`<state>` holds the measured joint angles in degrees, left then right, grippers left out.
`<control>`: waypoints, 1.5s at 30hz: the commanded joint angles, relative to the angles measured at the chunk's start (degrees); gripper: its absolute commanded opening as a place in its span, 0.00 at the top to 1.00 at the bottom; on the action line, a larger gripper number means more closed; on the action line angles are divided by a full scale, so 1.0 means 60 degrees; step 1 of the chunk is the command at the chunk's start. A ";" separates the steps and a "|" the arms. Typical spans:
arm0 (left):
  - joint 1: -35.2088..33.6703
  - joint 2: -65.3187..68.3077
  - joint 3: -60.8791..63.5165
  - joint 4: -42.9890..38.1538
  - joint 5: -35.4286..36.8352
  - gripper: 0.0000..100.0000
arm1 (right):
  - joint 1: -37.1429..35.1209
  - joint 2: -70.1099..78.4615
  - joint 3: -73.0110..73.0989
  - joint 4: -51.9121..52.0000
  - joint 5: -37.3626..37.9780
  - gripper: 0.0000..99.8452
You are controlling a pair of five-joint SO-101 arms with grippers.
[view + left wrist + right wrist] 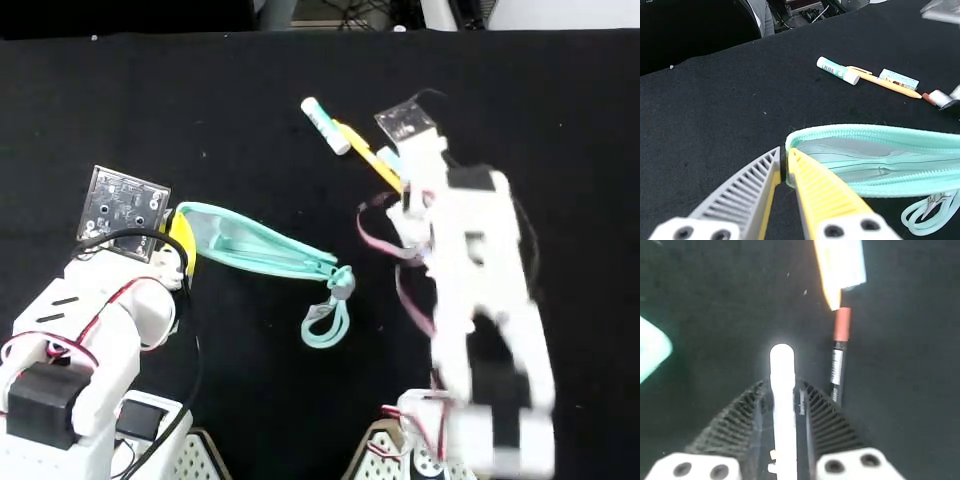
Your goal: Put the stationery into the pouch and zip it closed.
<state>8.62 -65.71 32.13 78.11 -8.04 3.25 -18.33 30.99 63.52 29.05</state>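
Black cloth tabletop (150,100). L gripper (785,154) clamped on end of teal pouch (875,134); pouch lies near table's middle w/ zip apart. R gripper (781,386) closed on a white pen (782,362), w/ red-capped pen (839,357) lying just beside. Glue stick (837,69), orange pen (885,82) & eraser (898,78) lie together, well apart from pouch.

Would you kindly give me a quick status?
Left gripper shut on pouch end. Right gripper shut on white pen. Pouch open. Glue stick, orange pen lie apart.
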 commanded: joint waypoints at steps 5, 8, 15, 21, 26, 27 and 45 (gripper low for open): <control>0.0051 0.0293 0.0432 0.0117 0.0117 0.97 | -0.0220 -0.7377 0.0505 0.0982 -0.0835 0.99; -0.0007 0.1114 0.0271 0.0117 0.0117 0.97 | -0.0777 -0.8813 0.0095 0.1304 -0.1275 0.99; -0.0022 0.3458 -0.0813 0.0132 0.0132 0.97 | -0.3077 -0.9209 -0.1810 0.1245 -0.2828 0.99; 0.0081 0.3604 -0.1033 0.0044 0.0410 0.97 | -0.4777 -0.8374 -0.3187 0.0645 -0.4132 0.99; 0.0081 0.3634 -0.1004 0.0029 0.0469 0.97 | -0.4806 -0.7143 -0.4110 -0.0322 -0.4498 0.99; 0.0081 0.3634 -0.1018 0.0029 0.0469 0.97 | -0.4806 -0.6938 -0.4300 -0.0498 -0.4498 0.99; 0.1355 0.3634 -0.1033 -0.0249 0.1011 0.97 | -0.6271 -0.5604 -0.3172 -0.3121 -0.6051 0.99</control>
<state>14.51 -48.75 24.66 76.26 -2.77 -32.09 -52.53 7.78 48.48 -9.10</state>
